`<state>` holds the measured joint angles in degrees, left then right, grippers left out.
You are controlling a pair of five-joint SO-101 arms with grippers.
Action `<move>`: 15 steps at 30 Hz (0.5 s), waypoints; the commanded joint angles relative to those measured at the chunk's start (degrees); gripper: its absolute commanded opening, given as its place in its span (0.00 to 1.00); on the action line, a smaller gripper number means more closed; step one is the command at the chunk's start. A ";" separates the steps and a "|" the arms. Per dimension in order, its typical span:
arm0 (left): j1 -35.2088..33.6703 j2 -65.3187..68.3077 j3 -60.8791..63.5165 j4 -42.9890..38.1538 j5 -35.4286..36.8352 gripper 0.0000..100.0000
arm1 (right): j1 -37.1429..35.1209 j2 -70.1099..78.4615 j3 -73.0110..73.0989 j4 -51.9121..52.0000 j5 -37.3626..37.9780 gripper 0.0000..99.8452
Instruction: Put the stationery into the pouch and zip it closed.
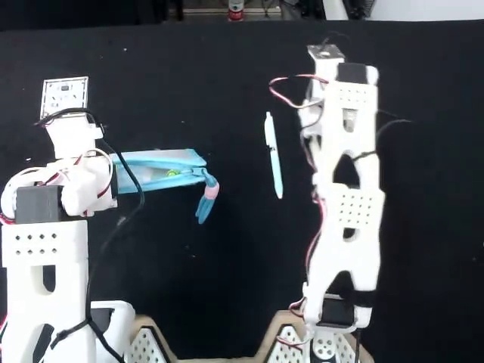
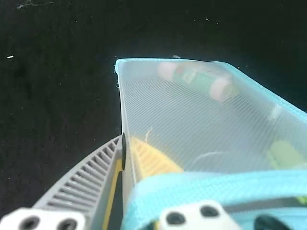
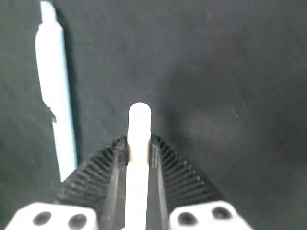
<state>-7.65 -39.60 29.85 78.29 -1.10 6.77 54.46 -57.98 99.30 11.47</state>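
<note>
A light blue mesh pouch [image 1: 160, 169] lies left of centre, its tassel pull [image 1: 206, 198] hanging off the right end. My left gripper [image 1: 115, 180] is shut on the pouch's left end; in the left wrist view the mesh wall [image 2: 192, 124] sits between its fingers [image 2: 91, 182]. A green item with pink ends [image 2: 194, 79] lies inside the pouch. A white and light blue pen [image 1: 274, 155] lies on the table mid-scene. My right gripper [image 3: 139, 143] is shut on a white rod-shaped item [image 3: 139, 117], with the pen [image 3: 55, 96] beside it on the cloth.
The table is covered in black cloth [image 1: 197, 272]. The right arm [image 1: 344, 159] stretches from the front edge toward the back, just right of the pen. A white marker card [image 1: 65, 94] is mounted on the left arm.
</note>
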 commanded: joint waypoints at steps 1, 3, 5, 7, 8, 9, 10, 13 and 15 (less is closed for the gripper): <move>0.57 0.44 1.89 -0.79 0.70 0.03 | 4.22 -6.37 4.35 -0.26 5.01 0.01; 0.57 0.44 1.89 -0.79 0.70 0.03 | 6.33 -6.64 6.90 -1.32 7.74 0.01; 0.57 0.44 1.89 -0.79 0.70 0.03 | 8.53 -6.90 9.19 -1.85 10.37 0.01; 0.57 0.44 1.98 -0.79 0.70 0.03 | 11.16 -6.99 11.30 -2.46 13.19 0.01; 0.57 0.44 1.98 -0.79 0.70 0.03 | 12.57 -6.99 12.09 -2.81 14.51 0.01; 0.57 0.44 1.98 -0.79 0.70 0.03 | 13.98 -6.99 12.88 -3.16 15.82 0.01; 0.57 0.44 1.89 -0.79 0.70 0.03 | 15.47 -6.99 13.67 -3.52 16.88 0.01; 0.57 0.44 1.80 -0.79 0.70 0.03 | 19.52 -6.99 15.96 -4.48 20.40 0.01; 0.57 0.44 1.80 -0.79 0.70 0.03 | 22.07 -6.99 17.89 -5.71 22.77 0.01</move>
<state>-7.65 -39.60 29.85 78.29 -1.10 24.79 52.18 -41.19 95.08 30.99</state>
